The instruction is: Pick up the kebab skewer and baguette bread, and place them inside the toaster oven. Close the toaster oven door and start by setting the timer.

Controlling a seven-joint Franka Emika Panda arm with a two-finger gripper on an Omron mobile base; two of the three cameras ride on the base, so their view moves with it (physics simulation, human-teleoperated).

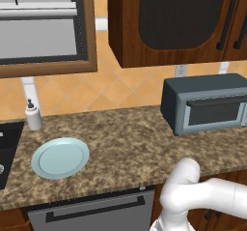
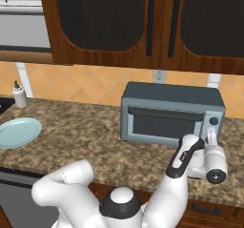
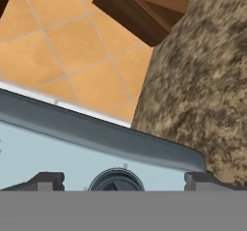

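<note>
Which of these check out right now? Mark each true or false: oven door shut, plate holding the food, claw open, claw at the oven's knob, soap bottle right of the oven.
1. The toaster oven door is shut. True.
2. The plate holds the skewer and baguette. False: it is bare.
3. The claw is open. True: its tips stand wide apart in the hand view.
4. The claw is at a knob on the toaster oven. True: the dial sits between its tips.
5. The soap bottle stands right of the oven. False: far left, by the plate.
</note>
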